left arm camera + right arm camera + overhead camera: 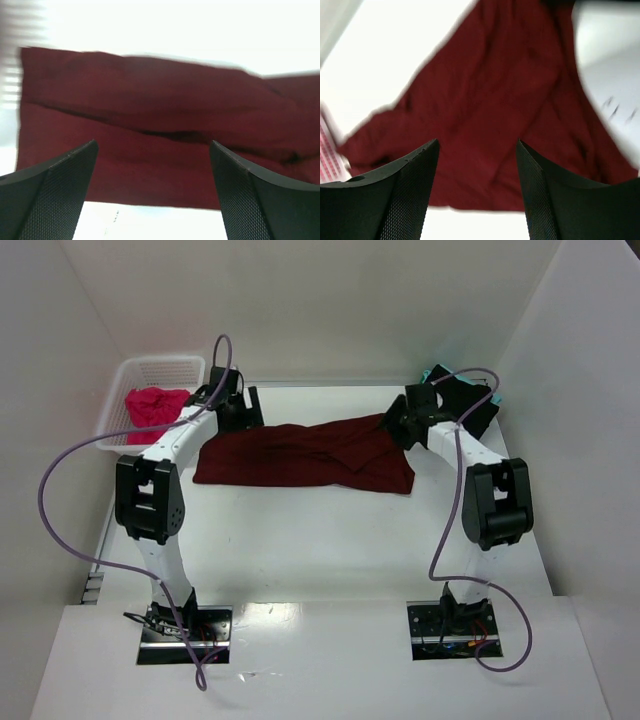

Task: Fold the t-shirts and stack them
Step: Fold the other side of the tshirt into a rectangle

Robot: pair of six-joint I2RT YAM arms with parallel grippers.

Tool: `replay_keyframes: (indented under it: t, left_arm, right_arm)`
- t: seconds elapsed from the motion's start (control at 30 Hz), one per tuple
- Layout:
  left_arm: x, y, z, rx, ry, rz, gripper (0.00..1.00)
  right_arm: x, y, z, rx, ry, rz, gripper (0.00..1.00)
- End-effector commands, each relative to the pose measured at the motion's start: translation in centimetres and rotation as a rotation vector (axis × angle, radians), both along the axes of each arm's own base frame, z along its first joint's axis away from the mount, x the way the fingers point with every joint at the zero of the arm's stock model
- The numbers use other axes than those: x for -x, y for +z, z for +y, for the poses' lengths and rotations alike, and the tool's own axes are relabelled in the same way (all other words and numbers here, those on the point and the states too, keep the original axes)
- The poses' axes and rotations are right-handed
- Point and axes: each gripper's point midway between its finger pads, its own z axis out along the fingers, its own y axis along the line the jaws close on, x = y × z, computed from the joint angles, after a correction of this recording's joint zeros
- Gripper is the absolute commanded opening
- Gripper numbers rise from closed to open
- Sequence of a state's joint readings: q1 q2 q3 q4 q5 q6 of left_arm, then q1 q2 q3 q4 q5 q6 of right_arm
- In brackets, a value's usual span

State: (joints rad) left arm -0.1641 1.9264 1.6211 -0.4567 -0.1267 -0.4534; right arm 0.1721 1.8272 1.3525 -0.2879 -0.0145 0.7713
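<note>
while the maroon shirt (305,455) lies in a loose band near the desk's far edge, left gripper (153,144) and right gripper (477,141) hover above it, spread and empty; pink shirt (155,405) sits in the basket (150,368), far-left corner, so about half the folding seems left.

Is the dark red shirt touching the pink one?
Apart. The top view shows the pink shirt inside the basket, while the dark red shirt lies on the table outside it.

Left arm (172,447) and right arm (468,448) outstretched, jaws apart.
</note>
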Motion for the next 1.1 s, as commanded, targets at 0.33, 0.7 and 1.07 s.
replay_keyframes:
  t: [0.33, 0.7, 1.07]
  left_arm:
    - [4.0, -3.7, -2.4, 0.038, -0.229, 0.118, 0.99]
    - [5.7, -5.3, -0.9, -0.020, -0.192, 0.181, 0.99]
    - [6.5, -6.0, -0.3, -0.044, -0.175, 0.213, 0.99]
  right_arm:
    - [5.1, -4.5, 7.5, -0.090, 0.114, 0.109, 0.68]
    - [4.8, -7.3, 8.4, -0.063, 0.123, 0.173, 0.65]
    - [1.3, -4.3, 8.8, -0.058, 0.094, 0.064, 0.17]
